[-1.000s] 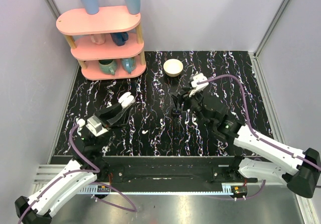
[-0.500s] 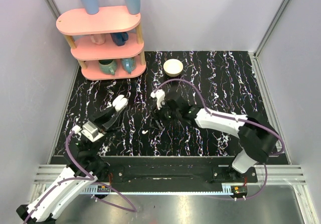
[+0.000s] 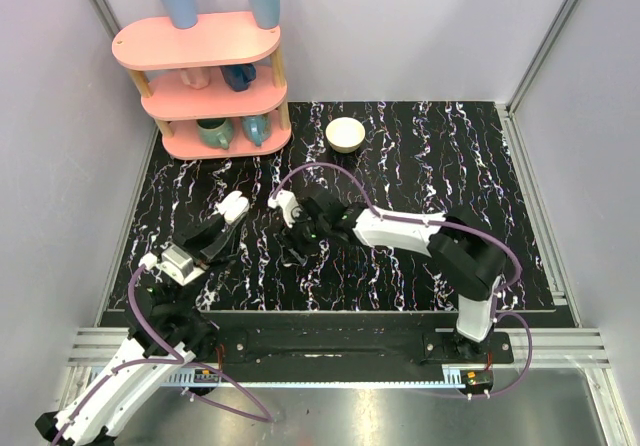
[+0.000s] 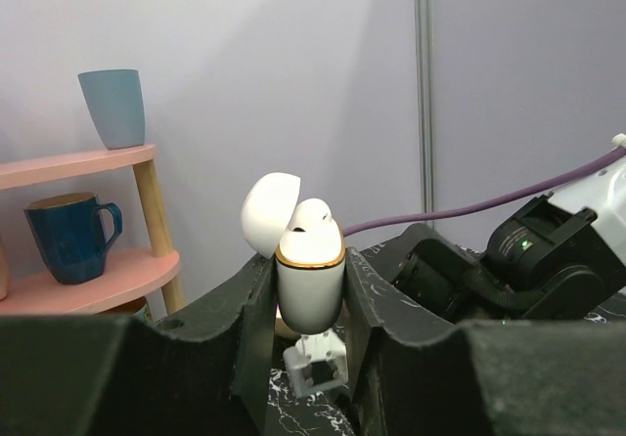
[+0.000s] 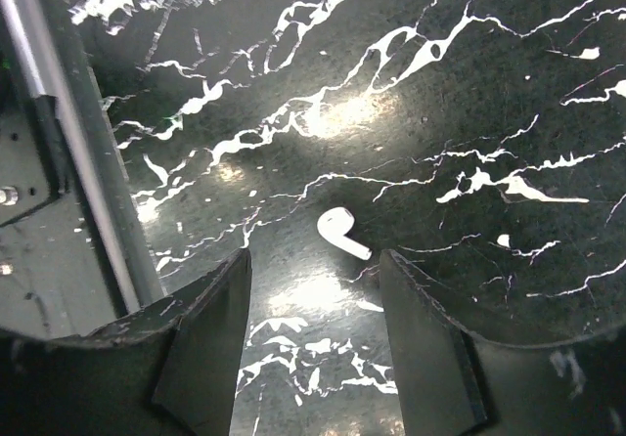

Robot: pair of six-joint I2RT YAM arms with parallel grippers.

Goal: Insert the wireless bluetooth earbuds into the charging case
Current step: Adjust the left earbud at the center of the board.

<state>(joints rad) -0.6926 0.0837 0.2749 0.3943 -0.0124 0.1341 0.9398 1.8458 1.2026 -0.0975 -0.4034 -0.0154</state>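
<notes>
Finds the white charging case (image 4: 310, 282) upright, lid open, one earbud (image 4: 314, 217) seated inside, the other earbud (image 5: 343, 233) flat on marble (image 5: 469, 84).

**Right Arm Shifted Left; Left Arm Retracted**

The right gripper (image 3: 300, 238) has moved from just right of the table's (image 3: 480, 166) middle to left of it, nearer the front edge. It now stands above a loose earbud (image 5: 342, 234). The left gripper (image 4: 309, 294), carrying the charging case (image 4: 309, 260), has withdrawn slightly toward the left edge.
</notes>
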